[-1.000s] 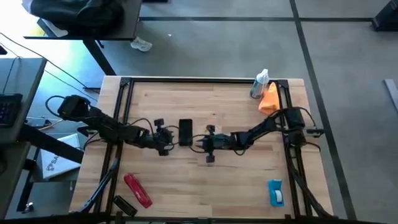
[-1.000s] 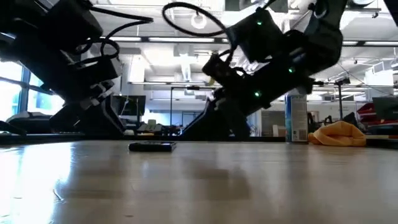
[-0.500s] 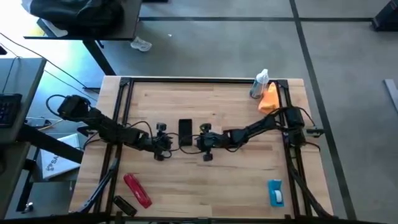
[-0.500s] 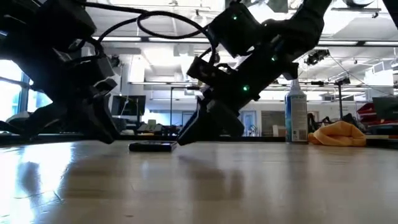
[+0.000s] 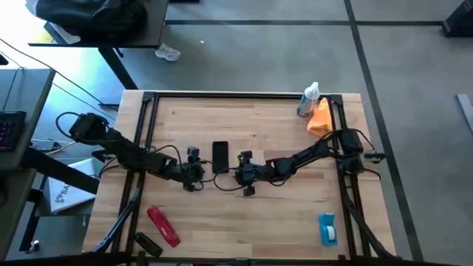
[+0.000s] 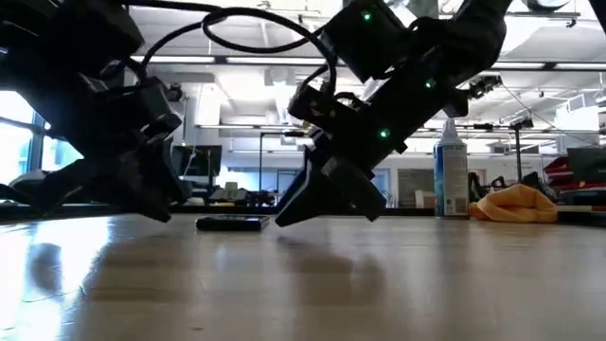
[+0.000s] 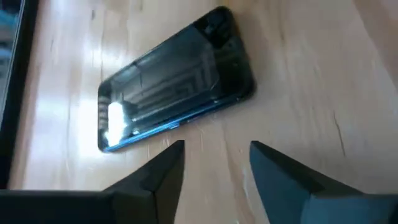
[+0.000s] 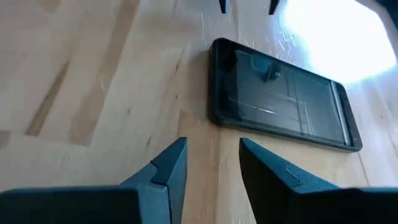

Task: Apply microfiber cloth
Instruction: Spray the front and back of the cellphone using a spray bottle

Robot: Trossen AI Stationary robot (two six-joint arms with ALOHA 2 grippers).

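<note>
Both grippers sit mid-frame flanking the phone (image 5: pixel 220 156): left gripper (image 7: pixel 212 163) and right gripper (image 8: pixel 211 163) slightly spread, holding nothing. Cloth (image 5: pixel 321 118) lies upper right.

Grey concrete floor (image 5: pixel 259 52) with dark seam lines; ceiling strip lights (image 6: pixel 237 62) lit; bright window (image 6: pixel 19 128) at side.

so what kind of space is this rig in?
Likely an open lab or workshop: bare grey concrete floor around the light wooden table, with ceiling strip lights and cluttered benches behind it.
</note>
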